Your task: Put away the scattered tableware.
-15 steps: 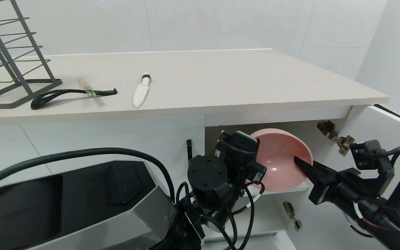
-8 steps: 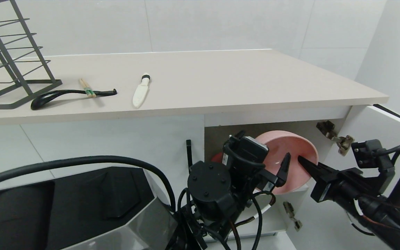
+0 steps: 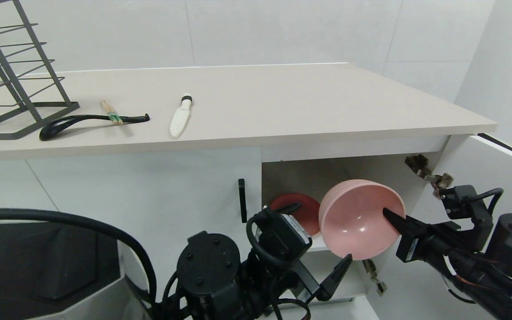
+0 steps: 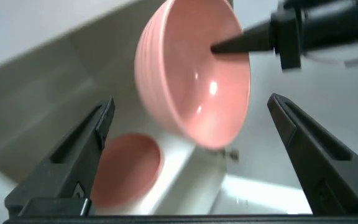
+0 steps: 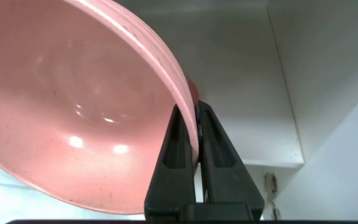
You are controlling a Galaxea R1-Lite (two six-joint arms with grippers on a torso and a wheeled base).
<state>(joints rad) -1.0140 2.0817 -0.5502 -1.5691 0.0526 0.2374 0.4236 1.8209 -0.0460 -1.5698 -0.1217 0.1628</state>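
a: while the right gripper (image 3: 388, 213) pinches the bowl (image 3: 354, 213) by its rim, one finger inside and one outside, where does that bowl sit?

b: the pink thing hangs tilted on edge at the open front of the cabinet (image 3: 309, 173), mouth turned toward the robot, just above the front of the shelf (image 3: 317, 243).

a: and the left gripper (image 4: 189, 109)?

b: spread wide with nothing between its fingers. it is lower and nearer the robot than the bowl, pointing at it with a gap between.

a: anything else in the cabinet?

b: a red plate (image 3: 294, 211) lies on the shelf, just left of the bowl and partly behind it. whether the two touch, i cannot tell. the door (image 3: 482, 164) stands swung out on the right.

a: what's up on the counter (image 3: 282, 98)?

b: a white knife (image 3: 180, 118) lies near the front edge. left of it is a black ladle (image 3: 82, 121) with chopsticks (image 3: 112, 112) lying across its handle. a dark wire rack (image 3: 11, 80) stands at the far left, its base just beside the ladle's scoop.
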